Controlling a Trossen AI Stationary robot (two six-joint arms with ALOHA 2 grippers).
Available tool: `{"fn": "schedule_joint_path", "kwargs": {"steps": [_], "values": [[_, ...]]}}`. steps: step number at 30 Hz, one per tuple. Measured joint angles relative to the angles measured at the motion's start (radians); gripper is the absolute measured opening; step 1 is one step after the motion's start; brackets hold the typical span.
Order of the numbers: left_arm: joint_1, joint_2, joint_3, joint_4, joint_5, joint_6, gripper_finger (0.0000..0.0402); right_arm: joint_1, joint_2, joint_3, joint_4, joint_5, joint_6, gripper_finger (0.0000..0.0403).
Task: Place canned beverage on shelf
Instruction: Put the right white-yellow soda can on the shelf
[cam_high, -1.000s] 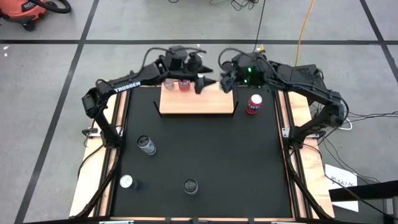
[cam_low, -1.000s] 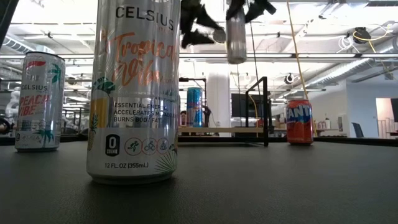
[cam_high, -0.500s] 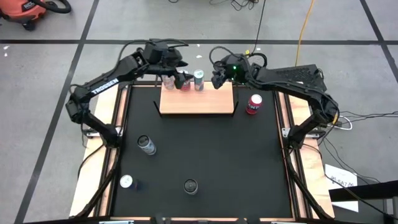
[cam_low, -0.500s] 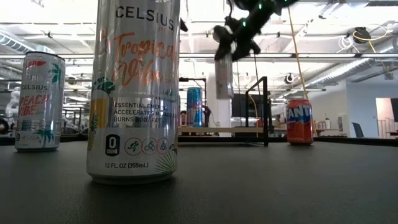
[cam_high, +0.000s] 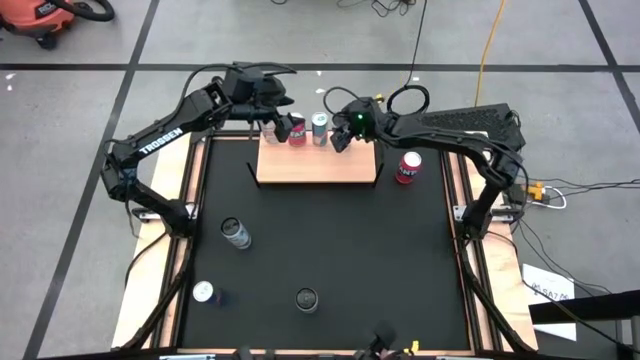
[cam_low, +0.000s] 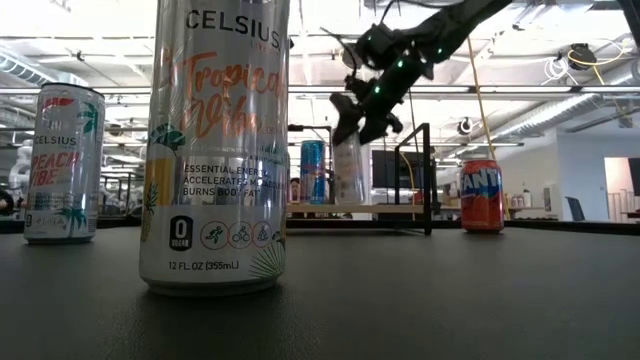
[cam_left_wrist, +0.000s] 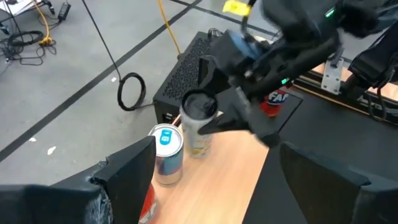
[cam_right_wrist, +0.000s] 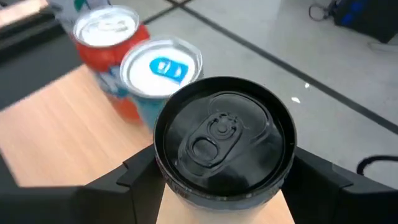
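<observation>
My right gripper (cam_high: 333, 133) sits at the upper middle of the overhead frame, fingers closed around a black-topped can (cam_high: 320, 124) at the back edge of the shelf (cam_high: 318, 165). My right wrist camera fills with that can's dark lid (cam_right_wrist: 224, 134), my two fingers (cam_right_wrist: 134, 180) pressed to either side, and just beyond it a blue-tabbed can (cam_right_wrist: 160, 67) and a red can (cam_right_wrist: 107, 30) stand close together on the light wood. From above those lids are small discs and the grip is hard to read; the low view shows the held can (cam_low: 349, 168) upright with its base at board level, though I cannot tell whether it touches.

My left gripper (cam_high: 275, 117) hovers at the shelf's upper left, over the red can (cam_high: 297, 131); its wrist view shows my fingers (cam_left_wrist: 127, 168) spread wide, holding nothing.

The low view shows labels: a tall Celsius can (cam_low: 218, 150) close in front, another (cam_low: 62, 165) at the left, and an orange Fanta can (cam_low: 482, 197) right of the shelf post.
</observation>
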Motion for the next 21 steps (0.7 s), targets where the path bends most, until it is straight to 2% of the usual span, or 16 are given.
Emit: {"fn": "schedule_joint_path", "kwargs": {"steps": [10, 15, 21], "values": [[0.0, 0.0, -0.001, -0.112, -0.005, -0.001, 0.0341, -0.009, 0.03, 0.003, 0.035, 0.001, -0.016, 0.0249], [0.0, 0.0, -0.001, -0.112, -0.006, -0.001, 0.0341, -0.012, 0.03, 0.003, 0.032, -0.005, -0.014, 0.025], [0.001, 0.0, -0.001, -0.109, -0.006, -0.001, 0.0341, -0.034, 0.027, 0.003, 0.024, -0.079, 0.042, 0.028]]}}
